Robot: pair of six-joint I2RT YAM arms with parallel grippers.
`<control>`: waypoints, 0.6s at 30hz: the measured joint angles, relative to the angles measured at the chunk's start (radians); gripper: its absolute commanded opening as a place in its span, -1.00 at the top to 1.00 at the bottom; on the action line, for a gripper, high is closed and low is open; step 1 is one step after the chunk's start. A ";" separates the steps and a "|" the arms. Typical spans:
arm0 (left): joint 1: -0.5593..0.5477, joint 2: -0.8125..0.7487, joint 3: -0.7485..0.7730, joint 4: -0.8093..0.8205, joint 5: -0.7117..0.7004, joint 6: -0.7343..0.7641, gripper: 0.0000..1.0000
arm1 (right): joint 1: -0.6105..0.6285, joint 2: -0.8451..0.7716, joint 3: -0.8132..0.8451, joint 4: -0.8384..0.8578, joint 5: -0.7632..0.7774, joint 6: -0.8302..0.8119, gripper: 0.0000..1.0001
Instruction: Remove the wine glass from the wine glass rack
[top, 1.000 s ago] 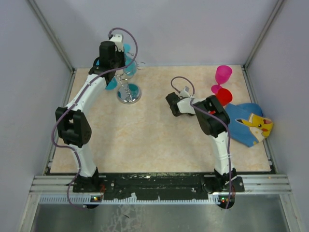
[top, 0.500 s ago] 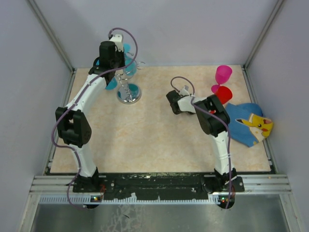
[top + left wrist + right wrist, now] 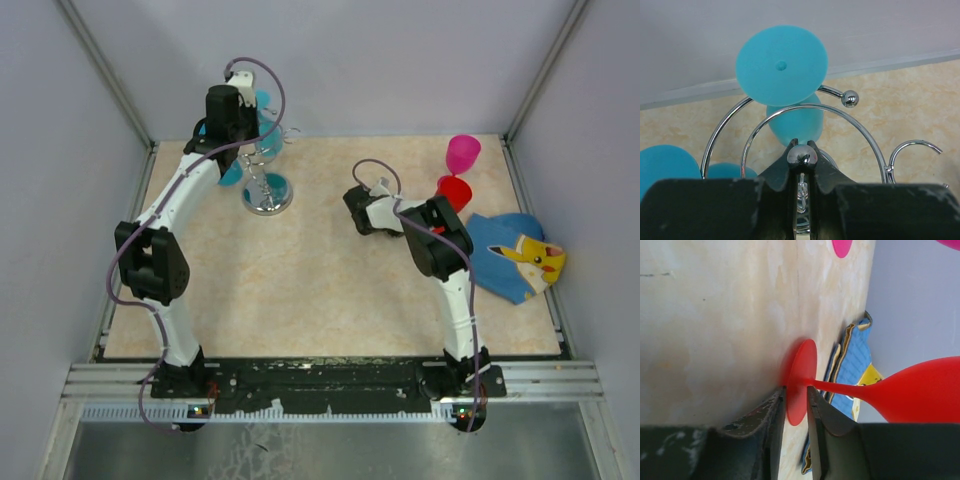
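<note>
The wine glass rack (image 3: 267, 196) stands at the back left, its curled wire arms (image 3: 810, 112) carrying teal wine glasses upside down. One teal glass (image 3: 782, 66) hangs just beyond my left gripper, another (image 3: 665, 165) at the left. My left gripper (image 3: 801, 150) is shut on the chrome ball (image 3: 801, 157) on top of the rack's post. My right gripper (image 3: 796, 390) is opening around the foot (image 3: 801, 380) of a red wine glass (image 3: 455, 190), one finger by each flat face. It is letting go of the foot at the table top. In the top view its fingertips are hidden under the arm.
A pink wine glass (image 3: 462, 152) stands upright at the back right, close behind the red one. A blue cloth with a yellow cartoon figure (image 3: 515, 255) lies at the right edge. Grey walls close in the back and both sides of the table.
The red glass has shifted a little toward the back and left with my right gripper. The left arm and the rack have not moved.
</note>
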 measured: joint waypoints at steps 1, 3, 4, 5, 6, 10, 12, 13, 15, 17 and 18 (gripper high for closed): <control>0.000 0.000 0.000 0.000 -0.002 0.000 1.00 | 0.001 0.000 0.000 -0.002 0.002 0.001 0.34; 0.000 0.000 0.000 0.000 -0.004 0.000 1.00 | 0.003 0.000 0.005 -0.013 0.012 0.003 0.22; 0.000 0.000 0.000 0.000 -0.005 0.000 1.00 | 0.004 0.000 0.006 -0.017 0.018 0.004 0.17; 0.000 0.000 0.000 0.000 -0.005 0.000 1.00 | 0.005 0.000 0.006 -0.019 0.023 0.006 0.14; 0.000 0.000 0.000 0.000 -0.005 0.000 1.00 | 0.008 0.000 0.006 -0.023 0.031 0.007 0.12; 0.000 0.000 0.000 -0.001 -0.005 0.000 1.00 | 0.027 -0.001 0.006 -0.041 0.037 0.007 0.04; 0.000 0.000 0.000 -0.001 -0.006 0.000 1.00 | 0.039 -0.003 0.006 -0.050 0.037 0.010 0.03; 0.000 0.000 0.000 -0.001 -0.008 0.000 1.00 | 0.047 -0.004 0.008 -0.059 0.037 0.015 0.02; 0.000 0.000 0.000 -0.001 -0.010 0.000 1.00 | 0.063 -0.002 0.016 -0.080 0.037 0.025 0.02; 0.000 0.000 0.001 -0.001 -0.013 0.000 1.00 | 0.084 0.000 0.022 -0.094 0.036 0.035 0.01; 0.000 0.000 0.001 -0.002 -0.014 0.000 1.00 | 0.093 0.001 0.025 -0.101 0.035 0.036 0.01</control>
